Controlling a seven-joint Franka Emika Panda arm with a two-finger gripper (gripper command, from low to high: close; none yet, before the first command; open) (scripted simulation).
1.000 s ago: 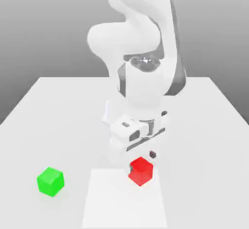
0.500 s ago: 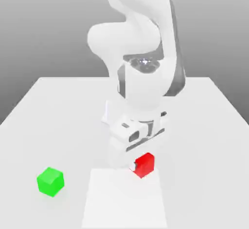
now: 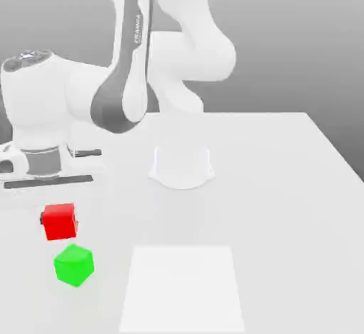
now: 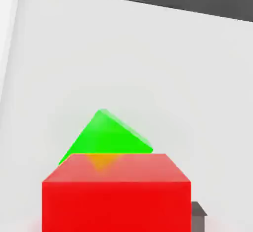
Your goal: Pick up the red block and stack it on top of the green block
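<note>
At the left, the red block (image 4: 116, 206) — held between the fingers (image 3: 60, 220) — is suspended over the bench (image 3: 270, 219). In the exterior view it appears just above the green block (image 3: 74, 265), which rests on the bench, turned at an angle to the red block. Farther toward the exterior view's right lies a white square (image 3: 183, 290); behind stands the arm's base (image 3: 182, 169).

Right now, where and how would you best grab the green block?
Grip two opposite upright faces of the green block, probably coming from above with the gripper turned to match: it's a cube sitting skewed, though the red block must leave the gripper first.
</note>
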